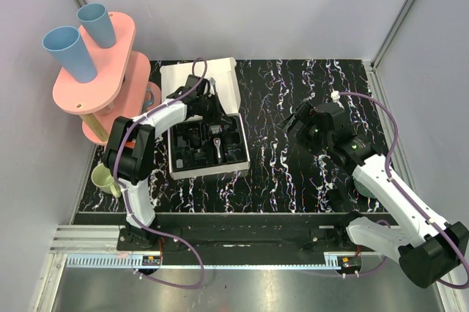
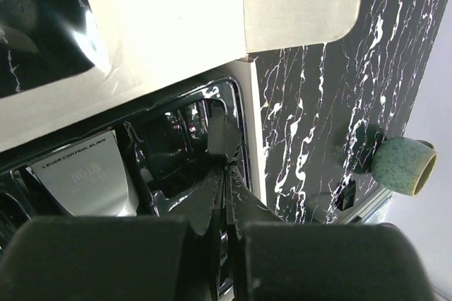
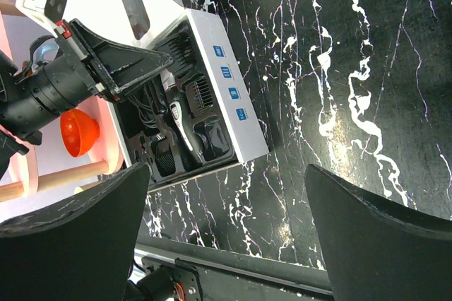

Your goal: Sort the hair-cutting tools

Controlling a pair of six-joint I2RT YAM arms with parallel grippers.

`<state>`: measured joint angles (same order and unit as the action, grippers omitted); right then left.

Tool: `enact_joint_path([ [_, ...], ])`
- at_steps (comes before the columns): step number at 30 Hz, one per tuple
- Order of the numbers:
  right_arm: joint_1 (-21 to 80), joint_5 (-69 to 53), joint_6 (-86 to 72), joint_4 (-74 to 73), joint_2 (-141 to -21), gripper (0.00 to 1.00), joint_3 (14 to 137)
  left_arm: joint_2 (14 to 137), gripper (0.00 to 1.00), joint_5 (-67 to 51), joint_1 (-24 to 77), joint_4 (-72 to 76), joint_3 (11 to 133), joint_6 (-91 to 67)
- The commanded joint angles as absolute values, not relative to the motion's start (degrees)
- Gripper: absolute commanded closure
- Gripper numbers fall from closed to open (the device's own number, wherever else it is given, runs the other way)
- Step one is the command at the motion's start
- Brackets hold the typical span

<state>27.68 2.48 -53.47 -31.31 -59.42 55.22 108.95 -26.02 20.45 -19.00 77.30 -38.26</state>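
Observation:
A white cardboard box (image 1: 236, 164) with a black moulded tray stands left of centre; it also shows in the right wrist view (image 3: 233, 96). The slim silver clipper (image 1: 218, 143) with a grey head lies in the tray's middle slot, and it shows in the right wrist view too (image 3: 180, 124). Comb attachments (image 3: 164, 158) sit in other slots. My left gripper (image 1: 210, 109) is over the tray's far right part. Its jaws (image 2: 224, 160) are shut with a small black piece (image 2: 222, 133) at their tips. My right gripper (image 1: 297, 123) hangs open and empty above the bare table, right of the box.
The box's white lid (image 1: 198, 78) lies open behind the tray. A pink two-level stand (image 1: 102, 70) with two blue cups is at the far left, with a green cup (image 1: 105, 179) near its foot. A teal mug stands upright under my right arm.

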Motion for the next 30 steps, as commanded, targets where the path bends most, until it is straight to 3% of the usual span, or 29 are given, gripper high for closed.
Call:
enact_joint_path([
  [1, 27.6, 3.3, -52.4, -30.8, -58.9, 0.01, 55.4, 110.5, 1.00, -28.0, 20.2, -16.9, 78.5, -38.8],
  [6, 27.6, 3.0, -52.3, -30.7, -59.3, 0.01, 55.4, 111.4, 0.97, -26.7, 20.1, -17.9, 78.1, -38.2],
  [8, 27.6, 3.0, -52.4, -30.7, -59.3, 0.01, 55.4, 111.3, 0.86, -26.1, 20.0, -17.8, 77.8, -38.1],
  [9, 27.6, 2.9, -52.4, -30.7, -59.3, 0.01, 55.4, 111.0, 0.74, -25.1, 20.0, -17.7, 77.2, -38.1],
  [13, 27.6, 2.9, -52.4, -30.8, -59.3, 0.01, 55.1, 109.9, 0.57, -22.9, 20.0, -17.6, 76.4, -37.5],
  [26, 27.6, 2.4, -52.4, -30.6, -59.9, 0.02, 54.8, 105.7, 0.45, -15.3, 20.1, -20.6, 76.2, -36.0],
  [29, 27.6, 2.5, -52.1, -30.7, -59.9, 0.02, 54.8, 104.7, 0.51, -14.9, 20.1, -20.7, 76.0, -36.0],
  [30, 27.7, 2.6, -52.0, -30.7, -59.9, 0.02, 54.8, 104.5, 0.58, -14.9, 20.2, -20.6, 76.1, -36.0],
])
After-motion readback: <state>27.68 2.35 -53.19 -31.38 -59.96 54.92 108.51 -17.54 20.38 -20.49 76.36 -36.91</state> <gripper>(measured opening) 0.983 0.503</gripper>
